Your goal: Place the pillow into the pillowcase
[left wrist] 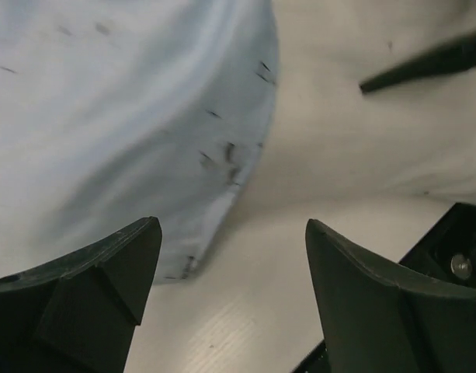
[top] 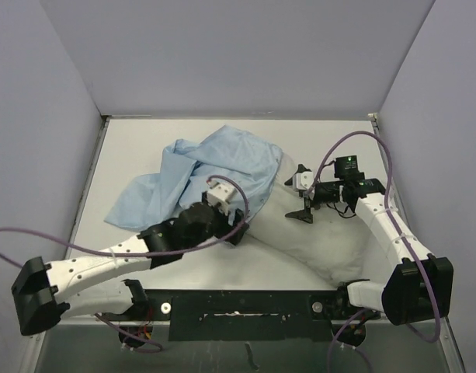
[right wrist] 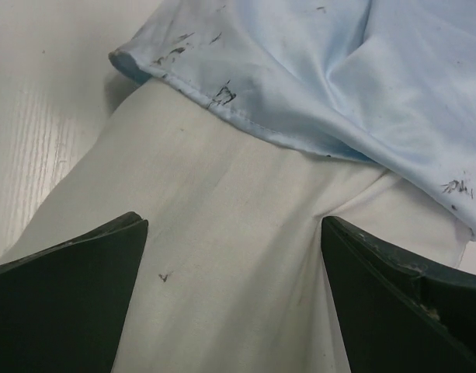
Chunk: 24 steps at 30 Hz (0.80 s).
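Note:
The off-white pillow (top: 315, 237) lies on the table at centre right. Its far left end is under the edge of the light-blue pillowcase (top: 210, 167), which is crumpled at centre left. My left gripper (top: 236, 221) is open and empty, over the table at the near edge of the pillowcase (left wrist: 129, 116), with the pillow (left wrist: 362, 148) to its right. My right gripper (top: 298, 194) is open over the pillow (right wrist: 222, 256), and its right finger (right wrist: 393, 311) dents the fabric. The pillowcase hem (right wrist: 338, 78) lies just beyond it.
The white table (top: 129, 144) is walled by grey panels at the back and both sides. A black strip (top: 245, 307) runs along the near edge between the arm bases. Purple cables (top: 362, 140) loop from both arms.

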Motion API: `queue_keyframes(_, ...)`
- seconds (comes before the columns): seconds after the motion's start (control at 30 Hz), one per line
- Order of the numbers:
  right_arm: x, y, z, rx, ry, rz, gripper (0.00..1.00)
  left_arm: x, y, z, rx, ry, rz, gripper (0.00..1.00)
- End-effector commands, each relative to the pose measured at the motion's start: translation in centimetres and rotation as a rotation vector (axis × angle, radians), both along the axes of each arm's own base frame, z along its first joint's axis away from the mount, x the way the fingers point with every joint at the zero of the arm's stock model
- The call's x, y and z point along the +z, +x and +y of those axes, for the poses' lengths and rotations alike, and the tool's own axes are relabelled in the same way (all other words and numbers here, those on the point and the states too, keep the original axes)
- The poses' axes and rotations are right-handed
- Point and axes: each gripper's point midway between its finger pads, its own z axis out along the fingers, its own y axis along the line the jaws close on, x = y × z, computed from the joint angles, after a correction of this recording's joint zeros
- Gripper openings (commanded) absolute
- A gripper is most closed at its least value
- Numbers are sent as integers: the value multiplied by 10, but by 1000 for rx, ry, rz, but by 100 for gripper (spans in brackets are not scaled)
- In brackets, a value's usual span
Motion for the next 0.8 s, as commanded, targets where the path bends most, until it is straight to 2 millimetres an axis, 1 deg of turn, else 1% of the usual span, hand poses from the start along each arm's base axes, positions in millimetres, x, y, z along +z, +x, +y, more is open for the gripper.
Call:
queue_keyframes(0.0,-13,-5,0,25,-70,-29,98,-36,-13,-24,140,81,-46,75)
queue_keyframes(0.07,-17,-3,-2,4,-86,-14,99,-50,-10,-32,190,109,-27,75)
queue_keyframes(0.13,-15,1,-4,-27,-92,-15,100,-65,-5,-36,231,171,-18,75)
queue_keyframes(0.2,-9,4,-5,-46,-83,-20,100,-77,2,-31,301,247,-17,74)
queue_keyframes(0.3,-4,1,-3,-43,-64,-10,100,-91,8,-20,378,335,-13,69)
queue_keyframes(0.33,-2,-1,-2,-39,-58,-7,100,-94,8,-18,387,357,-15,64)
queue_keyframes(0.37,0,-3,-1,-33,-52,-4,100,-96,8,-16,389,373,-15,57)
queue_keyframes(0.4,2,-5,0,-24,-45,-2,100,-97,8,-15,390,380,-14,44)
queue_keyframes(0.43,6,-7,2,-12,-34,-6,100,-97,7,-15,383,377,-12,28)
queue_keyframes(0.47,9,-11,4,5,-22,-3,99,-95,7,-18,365,371,-14,14)
queue_keyframes(0.5,13,-16,6,32,-8,-9,99,-88,4,-26,322,339,-10,5)
queue_keyframes(0.53,18,-26,9,74,14,-3,99,-79,2,-36,267,305,-17,2)
queue_keyframes(0.6,27,-48,17,179,62,-20,99,-57,-6,-58,139,218,-27,0)
queue_keyframes(0.67,29,-57,25,212,78,6,98,-32,-17,-78,22,127,-32,0)
queue_keyframes(0.73,18,-53,29,196,35,27,99,-10,-23,-88,-38,52,-28,0)
queue_keyframes(0.77,3,-44,27,150,-25,32,99,-3,-26,-91,-57,24,-23,0)
